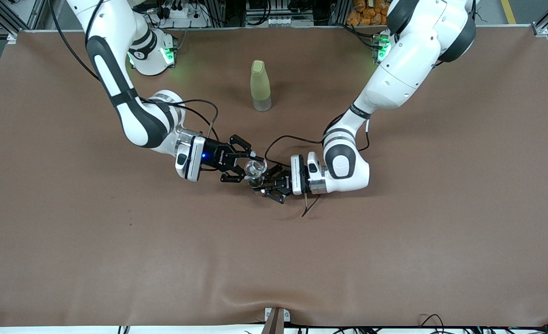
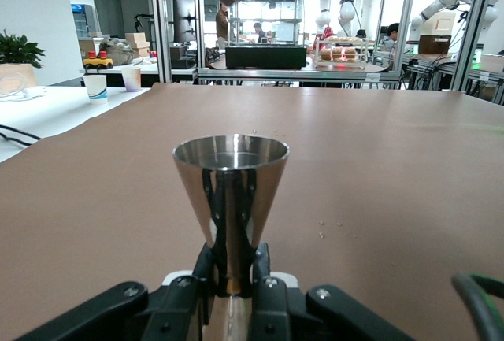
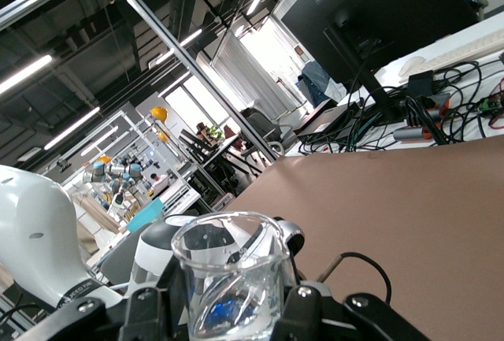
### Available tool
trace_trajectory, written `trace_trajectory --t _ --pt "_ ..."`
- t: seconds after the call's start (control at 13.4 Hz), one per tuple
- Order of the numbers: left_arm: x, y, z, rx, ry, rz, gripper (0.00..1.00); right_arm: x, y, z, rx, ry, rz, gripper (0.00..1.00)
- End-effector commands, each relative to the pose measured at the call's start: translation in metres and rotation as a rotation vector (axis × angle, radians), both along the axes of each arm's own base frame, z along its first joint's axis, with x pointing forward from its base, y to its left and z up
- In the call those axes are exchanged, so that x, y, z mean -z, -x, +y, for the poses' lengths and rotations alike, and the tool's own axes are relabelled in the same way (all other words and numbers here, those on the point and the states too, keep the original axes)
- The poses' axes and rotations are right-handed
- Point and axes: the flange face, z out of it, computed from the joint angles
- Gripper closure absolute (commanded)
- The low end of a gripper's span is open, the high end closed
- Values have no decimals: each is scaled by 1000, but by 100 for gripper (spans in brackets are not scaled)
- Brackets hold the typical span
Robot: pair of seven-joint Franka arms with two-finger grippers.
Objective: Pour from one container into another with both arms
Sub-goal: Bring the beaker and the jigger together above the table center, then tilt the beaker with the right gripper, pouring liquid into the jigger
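My right gripper [image 1: 248, 164] is shut on the tiny clear glass cup [image 1: 255, 168] over the middle of the table. In the right wrist view the glass cup [image 3: 230, 274] sits tilted between the black fingers [image 3: 303, 309], with clear liquid lying slanted inside. My left gripper [image 1: 261, 183] is shut on the silvery hourglass measuring cup [image 1: 255, 182], which is right beneath the glass cup and mostly hidden by it. In the left wrist view the metal cup [image 2: 231, 191] stands upright, pinched at its narrow waist by my left gripper [image 2: 231, 274].
A tall yellow-green bottle [image 1: 260, 86] stands upright farther from the front camera than both grippers. A few small droplets [image 2: 331, 227] lie on the brown table cover [image 1: 394, 241]. A black cable [image 1: 308, 208] trails under the left wrist.
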Motion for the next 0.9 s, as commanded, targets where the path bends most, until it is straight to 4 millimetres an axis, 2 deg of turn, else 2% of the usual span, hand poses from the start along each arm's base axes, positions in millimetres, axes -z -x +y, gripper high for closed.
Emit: trace_trajectory --t 0.0,0.07,0.3,0.82 --pt "0 -6 1 -17 13 -1 100 12 8 5 30 -22 58 83" --pt "0 -6 1 -17 14 0 100 18 9 7 33 -27 78 83" --pt "-1 -8 3 -20 17 1 100 21 13 15 29 -40 112 83" --pt "5 -6 4 -16 14 9 100 29 16 14 63 -75 288 83"
